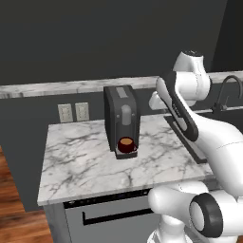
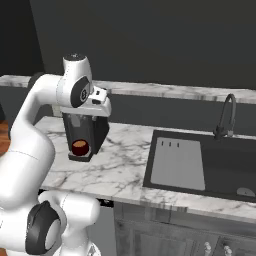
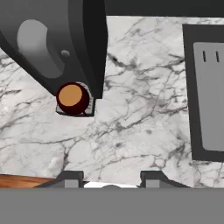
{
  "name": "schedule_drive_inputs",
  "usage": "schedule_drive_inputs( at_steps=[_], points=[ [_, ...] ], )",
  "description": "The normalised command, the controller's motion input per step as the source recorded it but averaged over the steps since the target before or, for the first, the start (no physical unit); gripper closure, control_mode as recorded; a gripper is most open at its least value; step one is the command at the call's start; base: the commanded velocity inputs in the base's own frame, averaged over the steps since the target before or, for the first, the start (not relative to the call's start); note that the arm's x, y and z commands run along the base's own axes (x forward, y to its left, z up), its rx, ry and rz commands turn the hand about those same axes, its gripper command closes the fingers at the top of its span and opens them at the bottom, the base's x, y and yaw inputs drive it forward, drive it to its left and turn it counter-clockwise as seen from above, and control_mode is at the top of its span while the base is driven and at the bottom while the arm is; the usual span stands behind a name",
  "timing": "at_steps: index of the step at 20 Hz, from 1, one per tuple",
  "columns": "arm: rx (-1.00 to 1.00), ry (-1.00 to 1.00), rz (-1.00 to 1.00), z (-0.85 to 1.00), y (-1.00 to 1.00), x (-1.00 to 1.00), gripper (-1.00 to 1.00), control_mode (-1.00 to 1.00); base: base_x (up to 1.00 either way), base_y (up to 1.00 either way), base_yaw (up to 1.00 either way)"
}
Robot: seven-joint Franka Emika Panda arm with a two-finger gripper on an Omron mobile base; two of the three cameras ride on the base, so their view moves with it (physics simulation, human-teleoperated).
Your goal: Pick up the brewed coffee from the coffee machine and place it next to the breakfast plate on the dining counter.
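The dark red mug of brewed coffee [image 1: 126,144] [image 2: 79,147] [image 3: 72,98] stands on the small drip tray under the grey dispenser of the coffee machine [image 1: 120,116] [image 2: 85,131] [image 3: 52,39]. Light brown liquid shows inside it. My gripper [image 3: 110,179] hangs open high above the marble worktop, to the right of the machine and well apart from the mug. Its fingertips [image 3: 70,177] are spread wide with nothing between them. My hand [image 2: 99,101] sits at the height of the machine's top. The breakfast plate and the dining counter are out of view.
The machine stands on a marble worktop [image 1: 85,161] with a dishwasher front [image 1: 107,213] below. A dark sink [image 2: 200,165] with a curved faucet [image 2: 226,116] lies to the right. Wall outlets [image 1: 73,112] are behind on the left. Wooden floor [image 1: 9,190] borders the worktop's left end.
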Motion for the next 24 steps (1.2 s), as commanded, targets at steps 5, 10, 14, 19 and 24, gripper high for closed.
schedule_drive_inputs(
  at_steps=[5, 10, 14, 19, 24],
  points=[
    [-0.01, -0.04, 0.00, -0.29, 0.13, 0.00, -1.00, -1.00, 0.00, 0.00, 0.00],
    [-0.03, -0.18, 0.02, -0.59, 0.19, 0.00, -1.00, -1.00, 0.00, 0.00, 0.00],
    [0.00, -0.17, 0.12, -0.62, 0.01, 0.00, -1.00, -1.00, 0.00, 0.00, 0.00],
    [0.01, -0.09, 0.21, -0.47, 0.00, 0.01, -1.00, -1.00, 0.00, 0.00, 0.00],
    [0.02, 0.00, 0.29, -0.30, 0.01, 0.17, -1.00, -1.00, 0.00, 0.00, 0.00]
  ],
)
